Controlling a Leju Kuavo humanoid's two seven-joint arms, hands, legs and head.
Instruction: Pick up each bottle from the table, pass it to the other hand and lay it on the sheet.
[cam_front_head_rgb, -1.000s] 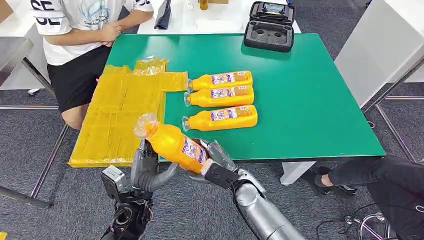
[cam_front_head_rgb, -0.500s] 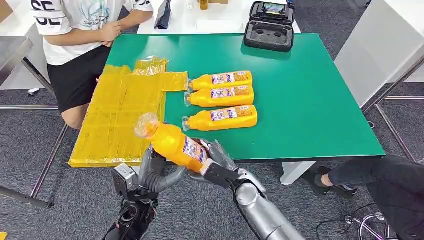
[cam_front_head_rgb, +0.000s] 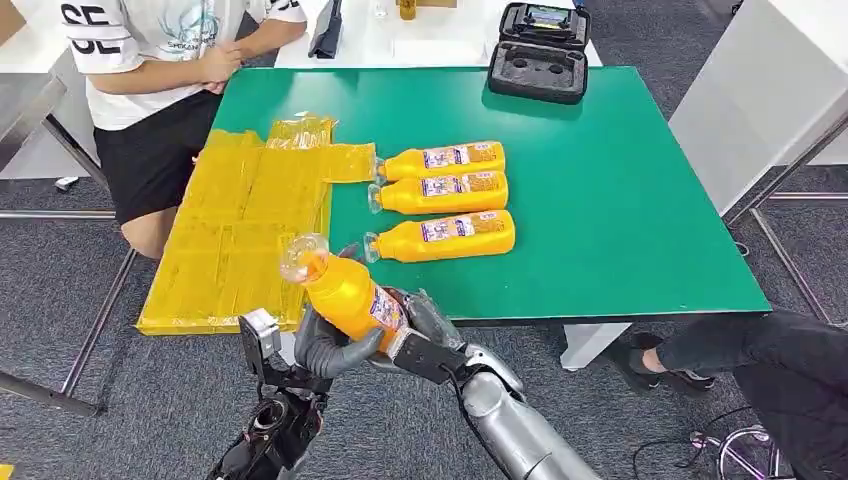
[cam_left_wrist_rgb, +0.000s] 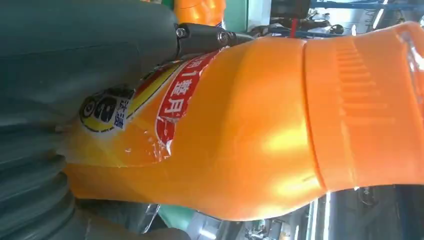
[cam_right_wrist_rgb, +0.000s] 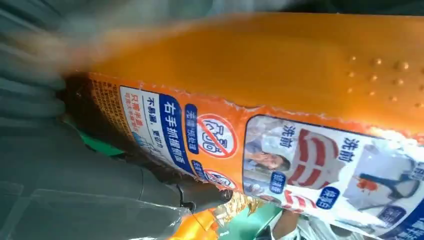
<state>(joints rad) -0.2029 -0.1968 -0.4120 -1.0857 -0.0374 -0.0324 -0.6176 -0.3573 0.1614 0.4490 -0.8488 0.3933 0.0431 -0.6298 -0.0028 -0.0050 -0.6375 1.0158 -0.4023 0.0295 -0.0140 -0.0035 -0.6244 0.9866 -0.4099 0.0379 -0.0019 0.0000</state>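
Head view shows an orange bottle (cam_front_head_rgb: 345, 295) held tilted in the air just off the near edge of the green worktop (cam_front_head_rgb: 600, 200), its clear-capped neck pointing up and away toward the yellow sheet (cam_front_head_rgb: 240, 230). Both hands are on it: the right hand (cam_front_head_rgb: 415, 325) grips the base end, its fingers largely hidden behind the bottle and its label, while the left hand (cam_front_head_rgb: 325, 345) wraps the body from below with a thick grey thumb curled across the front. How firmly the left hand's far fingers close cannot be made out, since the bottle covers them. Three more bottles (cam_front_head_rgb: 445, 185) lie on their sides in a row on the worktop, caps toward the sheet, the farthest one's cap just touching the sheet's crumpled edge. At the far edge of the worktop sits an open black case (cam_front_head_rgb: 540, 55). A seated person (cam_front_head_rgb: 160, 60) beside the sheet is cropped above the chest. Left wrist view is close on the bottle's shoulder and ribbed collar, with a torn label half covered by a grey finger (cam_left_wrist_rgb: 90, 55). Right wrist view is blurred along one side; the printed label is readable only in part.
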